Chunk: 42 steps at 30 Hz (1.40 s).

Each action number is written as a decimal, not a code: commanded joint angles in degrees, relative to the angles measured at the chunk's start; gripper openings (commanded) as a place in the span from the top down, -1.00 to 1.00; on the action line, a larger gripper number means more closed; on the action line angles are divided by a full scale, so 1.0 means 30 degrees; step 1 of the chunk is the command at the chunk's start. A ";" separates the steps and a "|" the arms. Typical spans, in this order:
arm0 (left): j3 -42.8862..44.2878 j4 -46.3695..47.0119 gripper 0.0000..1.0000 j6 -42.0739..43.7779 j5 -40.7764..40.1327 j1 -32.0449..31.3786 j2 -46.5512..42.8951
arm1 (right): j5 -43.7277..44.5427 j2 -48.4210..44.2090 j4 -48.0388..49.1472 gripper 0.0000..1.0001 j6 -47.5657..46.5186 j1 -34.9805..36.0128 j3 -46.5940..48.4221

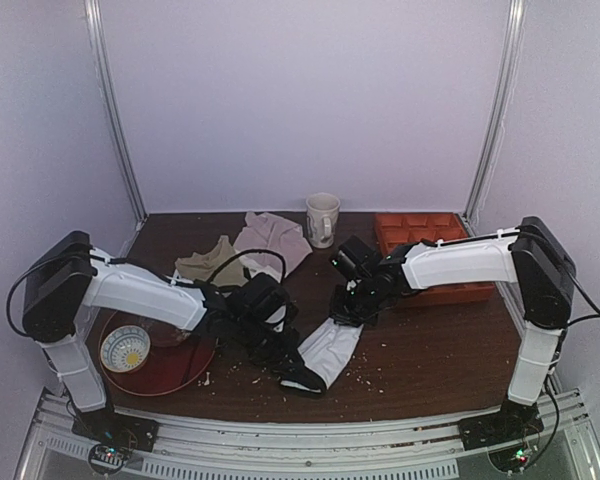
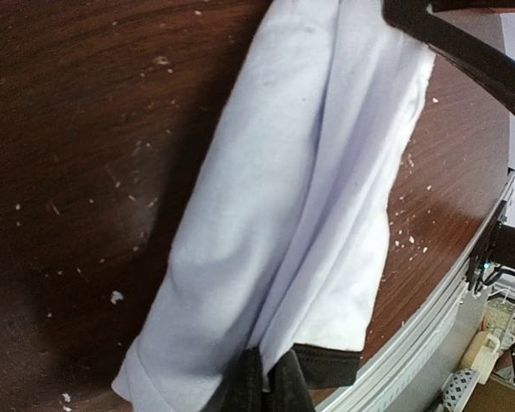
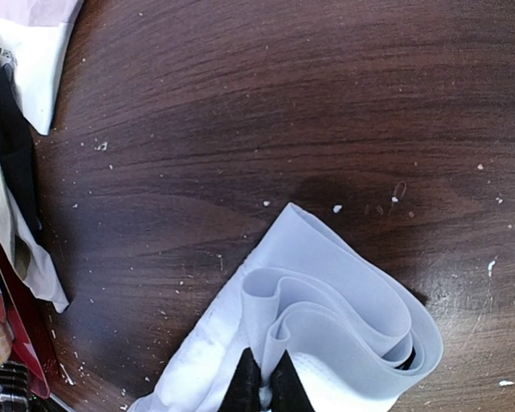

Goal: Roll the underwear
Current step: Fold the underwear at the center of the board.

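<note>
The underwear (image 1: 326, 352) is white with a black hem and lies as a folded strip on the brown table. My left gripper (image 1: 283, 362) is shut on its near, black-hemmed end; in the left wrist view the underwear (image 2: 300, 197) runs away from the left gripper (image 2: 266, 382). My right gripper (image 1: 346, 312) is shut on its far end; in the right wrist view the layered white waistband folds (image 3: 343, 318) curl just past the right gripper (image 3: 263, 386). No lettering shows on the underwear.
An olive-beige garment (image 1: 208, 262) and a pale pinkish cloth (image 1: 272, 238) lie at the back. A white mug (image 1: 322, 218) and an orange tray (image 1: 432, 252) stand behind the right arm. A red plate (image 1: 175, 365) with a bowl (image 1: 126, 347) sits left. Crumbs dot the table.
</note>
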 commanded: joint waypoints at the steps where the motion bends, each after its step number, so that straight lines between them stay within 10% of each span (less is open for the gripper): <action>1: -0.0436 -0.0615 1.00 0.0213 -0.0358 0.0271 -0.0139 | 0.1080 0.0488 -0.0552 1.00 0.0532 -0.0009 0.0421; 13: 0.0394 -0.2195 1.00 0.1078 -0.1195 0.0336 -0.0754 | 0.1195 0.0590 -0.0041 1.00 0.1011 -0.0031 0.0428; 26: 0.1758 -0.3424 1.00 0.1829 -0.1397 0.0343 -0.0547 | 0.0931 -0.0603 0.1103 0.39 0.0759 -0.0038 -0.0138; 37: 0.1916 -0.4091 0.97 0.2250 -0.1894 0.0520 -0.0317 | 0.1312 -0.1702 0.0948 0.28 0.0543 -0.0036 -0.0502; 42: 0.2636 -0.5135 0.24 0.2690 -0.2408 0.0551 -0.0777 | 0.1320 -0.2183 0.0755 0.26 0.0202 -0.0035 -0.0694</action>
